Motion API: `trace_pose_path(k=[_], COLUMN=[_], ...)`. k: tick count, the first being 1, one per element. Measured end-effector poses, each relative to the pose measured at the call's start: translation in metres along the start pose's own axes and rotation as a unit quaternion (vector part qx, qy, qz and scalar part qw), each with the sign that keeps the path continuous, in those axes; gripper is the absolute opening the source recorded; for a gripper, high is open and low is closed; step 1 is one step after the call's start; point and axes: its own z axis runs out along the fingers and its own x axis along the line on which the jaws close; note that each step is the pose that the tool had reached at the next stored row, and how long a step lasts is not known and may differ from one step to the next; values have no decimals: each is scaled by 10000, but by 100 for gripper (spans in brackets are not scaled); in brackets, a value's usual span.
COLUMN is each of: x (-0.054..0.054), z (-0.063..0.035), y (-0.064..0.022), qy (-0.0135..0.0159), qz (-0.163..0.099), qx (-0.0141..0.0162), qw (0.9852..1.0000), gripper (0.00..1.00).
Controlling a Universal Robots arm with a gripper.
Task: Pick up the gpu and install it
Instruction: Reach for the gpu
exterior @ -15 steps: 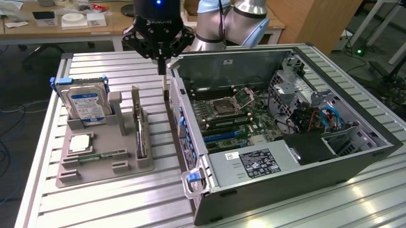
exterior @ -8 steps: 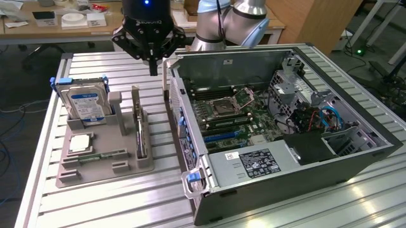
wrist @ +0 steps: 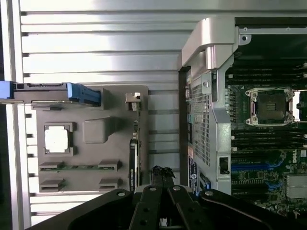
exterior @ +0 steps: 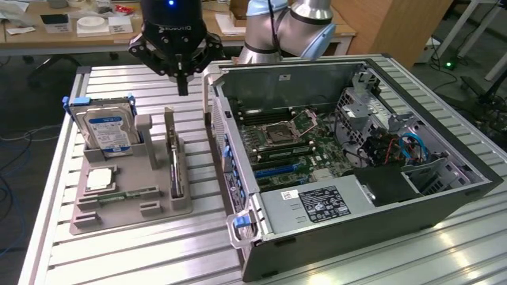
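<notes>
The gpu (exterior: pixel 175 170) stands on edge in a slot of the grey holder (exterior: pixel 119 208), a thin dark card with its metal bracket end toward the back. From the wrist view it appears as a narrow dark strip (wrist: pixel 134 160) along the holder's edge. My gripper (exterior: pixel 183 89) hangs above the table to the right of the gpu, between the holder and the open computer case (exterior: pixel 333 237). Its fingers are shut, tips together, with nothing in them. In the wrist view the gripper (wrist: pixel 162 171) sits just beside the gpu's near end.
The holder also carries a hard drive with a blue label (exterior: pixel 108 132), a square processor (exterior: pixel 100 178) and a green memory stick (exterior: pixel 125 195). The case lies open, showing the motherboard (exterior: pixel 289 145) and its blue slots (exterior: pixel 277 169). Desks and clutter stand behind the table.
</notes>
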Motion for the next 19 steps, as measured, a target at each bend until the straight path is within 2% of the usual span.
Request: trace_pose_path(k=[19], x=[322], z=[-8], y=[-20], qy=[0], qz=[-5], qx=[-1], qw=[10000], gripper=[10])
